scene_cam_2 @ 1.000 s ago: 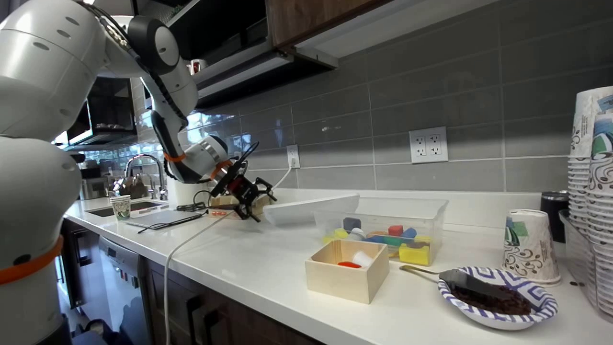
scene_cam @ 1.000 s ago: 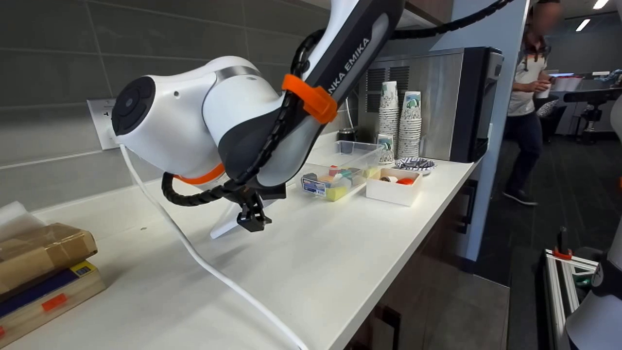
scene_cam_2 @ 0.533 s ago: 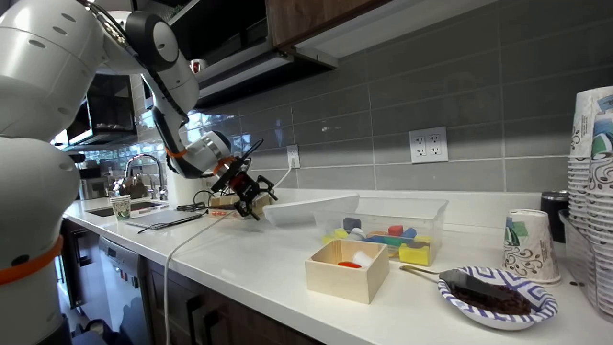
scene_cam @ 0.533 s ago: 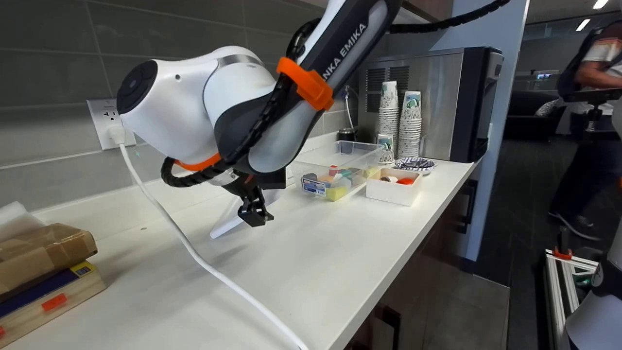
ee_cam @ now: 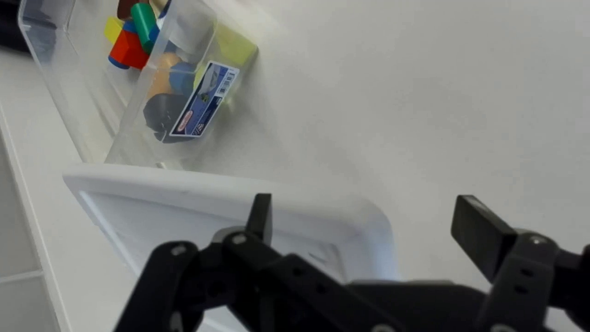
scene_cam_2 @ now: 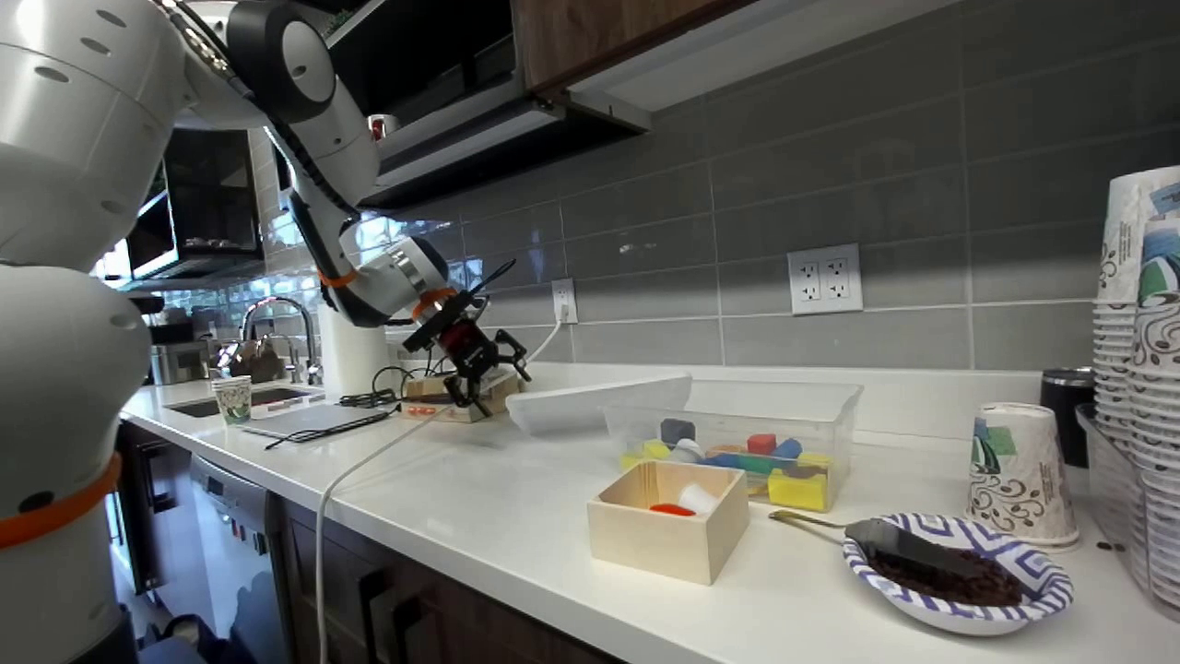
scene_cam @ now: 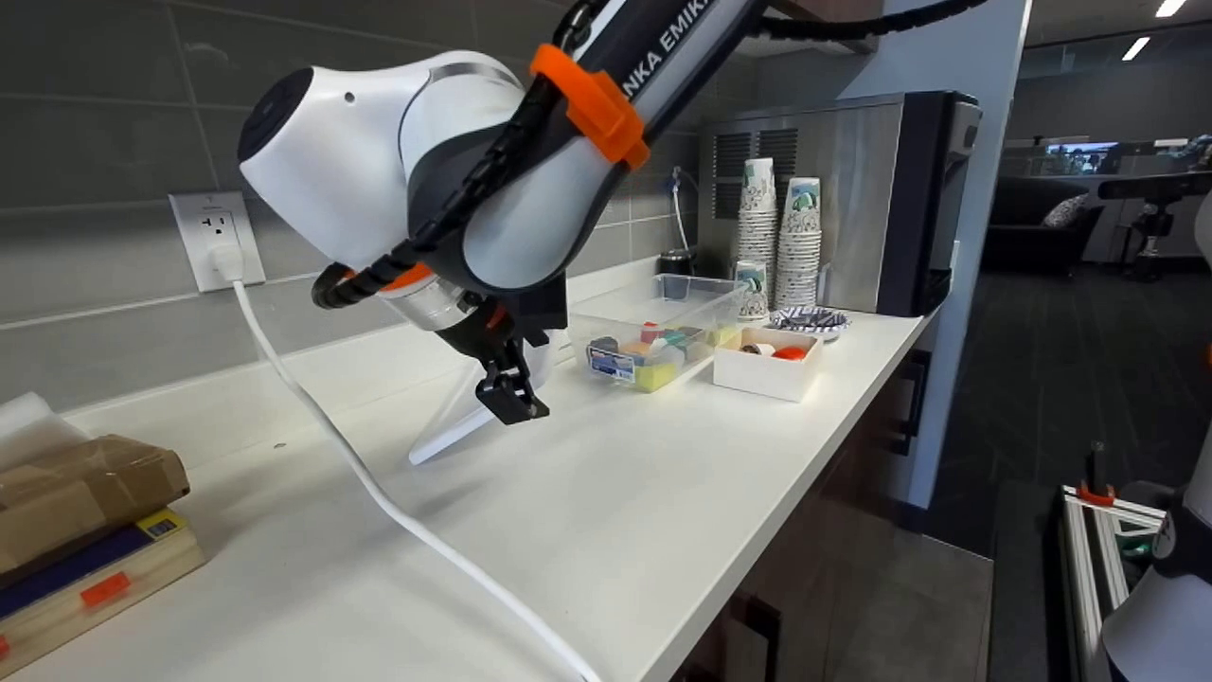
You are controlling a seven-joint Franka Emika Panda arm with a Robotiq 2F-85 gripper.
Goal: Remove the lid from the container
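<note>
The lid is a translucent whitish panel, off the container and tilted on the counter beside its end. It also shows in an exterior view, partly behind the gripper, and in the wrist view. Whether it leans on the box or the wall I cannot tell. The container is a clear open box with colourful blocks inside; it also shows in the wrist view. My gripper is open and empty above the lid's near end. In both exterior views the gripper is held above the counter.
A small wooden box stands in front of the container. A patterned plate with a dark knife and stacked cups are beyond it. A white cable crosses the counter. A cardboard package lies on a box.
My gripper has risen and, in an exterior view, shifted slightly right, staying open. The lid and container have not moved. A person in the background has walked out of view.
</note>
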